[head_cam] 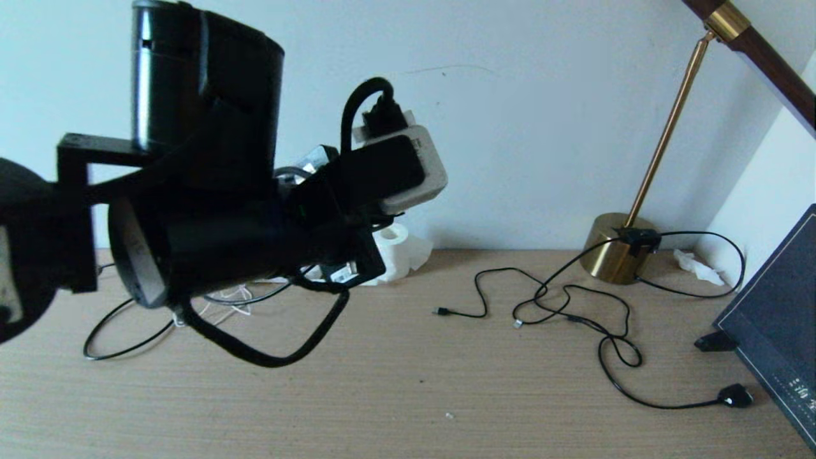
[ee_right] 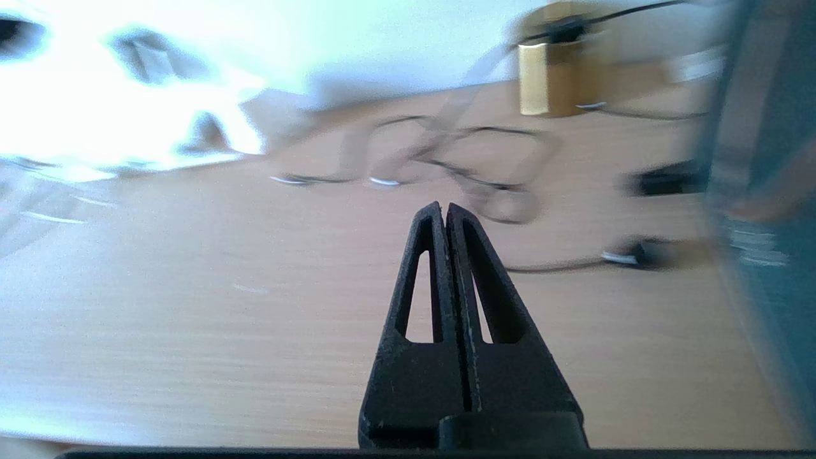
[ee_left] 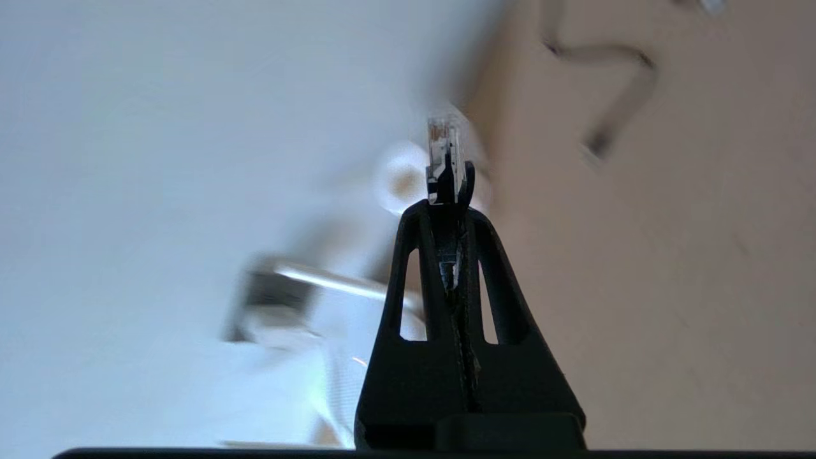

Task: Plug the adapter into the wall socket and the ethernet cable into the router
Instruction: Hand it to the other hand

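Left claw (ee_left: 449, 191) clenched on ethernet cable (ee_left: 444, 153), clear plug jutting beyond tips, right claw (ee_right: 444, 210) clenched, empty

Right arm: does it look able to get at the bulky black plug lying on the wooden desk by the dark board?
Probably yes. The right gripper is shut and empty, and only bare wooden desk lies between it and the bulky black plug; it must open first.

Left pincer (ee_left: 449, 191) clamped, raised; right pincer (ee_right: 444, 210) closed.
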Robot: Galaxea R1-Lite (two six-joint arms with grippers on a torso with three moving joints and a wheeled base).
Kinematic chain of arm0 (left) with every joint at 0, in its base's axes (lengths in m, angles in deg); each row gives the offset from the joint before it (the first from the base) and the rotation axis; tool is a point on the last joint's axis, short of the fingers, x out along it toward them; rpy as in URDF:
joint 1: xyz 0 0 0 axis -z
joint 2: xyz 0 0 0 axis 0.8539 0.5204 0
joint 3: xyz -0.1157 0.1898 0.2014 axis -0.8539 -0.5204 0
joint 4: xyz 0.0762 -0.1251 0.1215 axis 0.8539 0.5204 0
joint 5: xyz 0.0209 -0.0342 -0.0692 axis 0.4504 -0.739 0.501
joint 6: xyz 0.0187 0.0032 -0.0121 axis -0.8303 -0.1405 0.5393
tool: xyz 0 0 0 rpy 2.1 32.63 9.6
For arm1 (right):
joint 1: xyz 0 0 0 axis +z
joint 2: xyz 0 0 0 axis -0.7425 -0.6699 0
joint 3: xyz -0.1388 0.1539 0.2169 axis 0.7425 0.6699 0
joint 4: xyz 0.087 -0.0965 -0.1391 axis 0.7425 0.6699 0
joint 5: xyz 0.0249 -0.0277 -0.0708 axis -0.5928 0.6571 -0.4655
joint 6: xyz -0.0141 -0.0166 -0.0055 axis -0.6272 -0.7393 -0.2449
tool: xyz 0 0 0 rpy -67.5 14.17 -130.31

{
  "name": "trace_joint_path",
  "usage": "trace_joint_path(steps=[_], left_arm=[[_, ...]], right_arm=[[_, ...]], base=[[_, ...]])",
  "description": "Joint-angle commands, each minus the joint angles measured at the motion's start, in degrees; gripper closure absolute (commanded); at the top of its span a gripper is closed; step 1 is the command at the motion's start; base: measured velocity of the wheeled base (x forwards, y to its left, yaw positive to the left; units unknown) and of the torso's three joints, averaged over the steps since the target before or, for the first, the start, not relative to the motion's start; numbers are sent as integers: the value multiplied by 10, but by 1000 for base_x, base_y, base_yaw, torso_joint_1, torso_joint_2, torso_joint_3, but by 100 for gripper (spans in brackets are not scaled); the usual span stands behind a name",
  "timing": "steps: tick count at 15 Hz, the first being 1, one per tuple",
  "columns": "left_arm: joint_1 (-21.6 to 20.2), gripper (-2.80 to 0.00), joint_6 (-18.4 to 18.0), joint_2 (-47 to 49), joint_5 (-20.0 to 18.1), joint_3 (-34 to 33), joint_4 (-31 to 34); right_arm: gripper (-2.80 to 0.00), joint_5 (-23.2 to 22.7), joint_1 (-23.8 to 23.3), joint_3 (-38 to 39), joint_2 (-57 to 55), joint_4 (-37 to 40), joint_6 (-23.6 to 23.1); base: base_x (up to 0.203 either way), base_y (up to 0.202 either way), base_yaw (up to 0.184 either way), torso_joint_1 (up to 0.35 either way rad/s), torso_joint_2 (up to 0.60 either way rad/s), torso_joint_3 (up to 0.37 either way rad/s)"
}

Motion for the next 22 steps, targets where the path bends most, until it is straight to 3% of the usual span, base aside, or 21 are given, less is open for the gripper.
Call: trace_joint_path(steps=[1,3,7,9,10,12,13,15,17,18,22], left_arm=[[32,0,-11,-2,19,-19,-47],[64,0,-17,-8,23,-49,-73],[77,0,-17,6,19,-59,-128],[92,0,-12,4,-25,-65,-130],[93,0,-8,4,-62,-66,-127],[93,0,-2,16,-157,-66,-119],[93,0,4,32,-186,-67,-116],[96,0,9,51,-213,-66,-117],[103,0,10,65,-214,-60,-121],[106,0,10,75,-214,-56,-122],[133,0,15,128,-210,-20,-138]], right_arm=[[0,-45,0,-48,-136,0,29],[0,-117,1,-87,-216,-2,58],[0,-244,2,-129,-310,-3,107],[0,-324,5,-126,-329,-4,105],[0,-358,6,-122,-335,-3,80],[0,-378,8,-111,-341,-3,19],[0,-379,18,-111,-347,-3,11],[0,-380,33,-111,-356,-3,11],[0,-379,43,-113,-367,-4,8],[-280,-380,45,-113,-368,-4,7],[-280,-380,69,-104,-370,-23,6]], base=[[0,0,0,0,0,0],[0,0,0,0,0,0],[0,0,0,0,0,0],[0,0,0,0,0,0],[0,0,0,0,0,0],[0,0,0,0,0,0],[0,0,0,0,0,0],[0,0,0,0,0,0],[0,0,0,0,0,0],[0,0,0,0,0,0],[0,0,0,0,0,0]])
